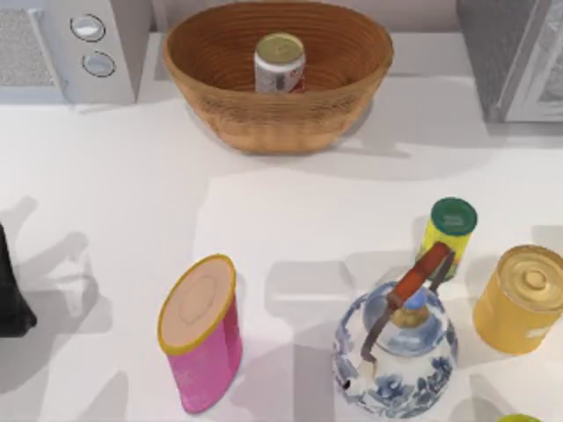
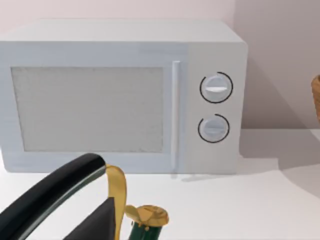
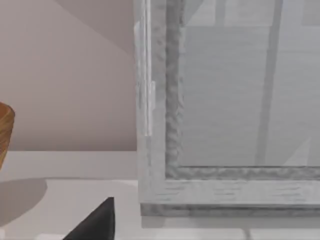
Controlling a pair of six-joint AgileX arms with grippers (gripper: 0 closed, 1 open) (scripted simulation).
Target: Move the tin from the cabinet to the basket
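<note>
Top view. The tin [image 1: 280, 61] stands upright inside the basket [image 1: 224, 105], at the back of the table between the microwave [image 1: 114, 53] at the left and the cabinet [image 1: 493, 53] at the right. Judged from this layout, the transfer is complete: the tin is already at its destination and nothing grips it. What remains, at most, is for the arms to settle in their rest positions. The front of the table carries items that play no part in the task (a pink canister [image 1: 204, 338], a blue-and-white teapot [image 1: 396, 352], a slim yellow can with a green lid [image 1: 449, 233] and a larger gold tin [image 1: 521, 299]). A dark part of the left arm [image 1: 10, 290] sits at the left edge, well apart from the basket.

Left wrist view. The camera faces the microwave [image 2: 120, 100] with its two round knobs. A black and gold object [image 2: 107, 210] lies in the foreground; what it is cannot be determined. The opening of the left gripper cannot be told from here.

Right wrist view. The camera faces the white-framed door of the cabinet [image 3: 225, 125], with the basket rim [image 3: 5, 130] at the edge. One dark fingertip [image 3: 97, 222] of the right gripper is in frame, holding and touching nothing; how far the fingers are parted cannot be told.
</note>
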